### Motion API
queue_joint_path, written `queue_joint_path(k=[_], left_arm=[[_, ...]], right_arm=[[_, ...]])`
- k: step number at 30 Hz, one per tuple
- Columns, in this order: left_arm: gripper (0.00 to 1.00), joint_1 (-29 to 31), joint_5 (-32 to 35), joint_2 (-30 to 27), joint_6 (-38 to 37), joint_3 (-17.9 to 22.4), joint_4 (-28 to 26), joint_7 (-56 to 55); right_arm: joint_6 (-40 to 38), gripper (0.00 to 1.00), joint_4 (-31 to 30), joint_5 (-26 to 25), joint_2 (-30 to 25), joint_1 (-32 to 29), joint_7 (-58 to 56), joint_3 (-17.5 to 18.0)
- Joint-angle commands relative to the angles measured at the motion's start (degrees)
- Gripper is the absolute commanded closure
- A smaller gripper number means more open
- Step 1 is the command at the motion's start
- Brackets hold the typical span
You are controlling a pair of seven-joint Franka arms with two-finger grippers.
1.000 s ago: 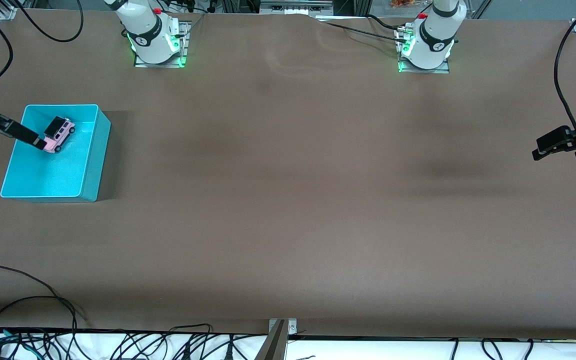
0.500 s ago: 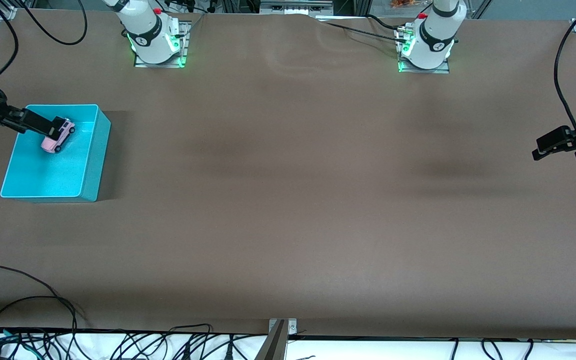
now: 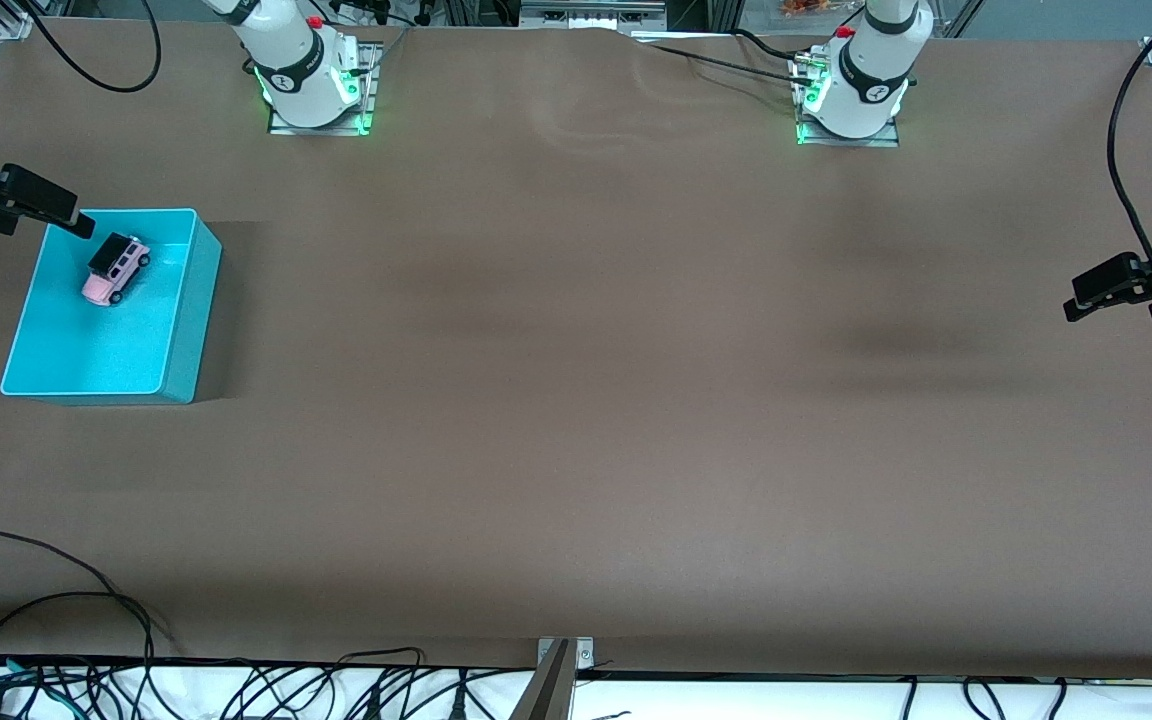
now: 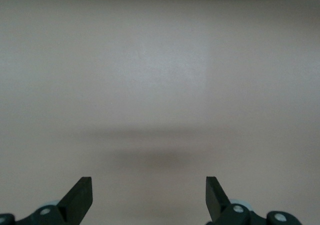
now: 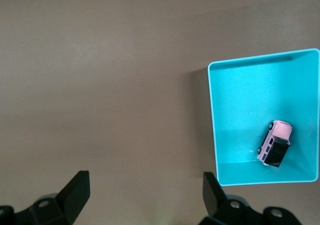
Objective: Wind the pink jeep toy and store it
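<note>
Pink jeep toy (image 3: 116,270) sits on its wheels in the teal bin (image 3: 188,320), stored. My right claw (image 3: 64,213) hangs spread and empty above the bin's corner. My left claw (image 3: 1116,295) waits, spread, over bare tabletop (image 3: 576,400). Little seems left.

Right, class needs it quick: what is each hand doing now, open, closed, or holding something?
Left hand: open, empty, waiting at its table end.
Right hand: open, empty, beside the teal bin.
</note>
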Motion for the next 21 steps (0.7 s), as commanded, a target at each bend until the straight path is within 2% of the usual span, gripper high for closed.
queue_joint_path(k=[1,18,21], left_arm=[[0.00,0.2,-0.6,-0.2,-0.4,-0.1,-0.3,1.1],[0.00,0.2,-0.6,-0.2,-0.4,-0.1,-0.3,1.1],[0.00,0.2,-0.6,-0.2,-0.4,-0.1,-0.3,1.1]], right_arm=[[-2.0,0.00,2.3,-1.0,1.4,1.3,-0.9,-1.1],[-1.1,0.00,2.7,-1.3,1.2,2.2,-0.4,-0.3],[-0.3,0.00,2.7,-2.9,1.4,2.6,-0.3,-0.2]])
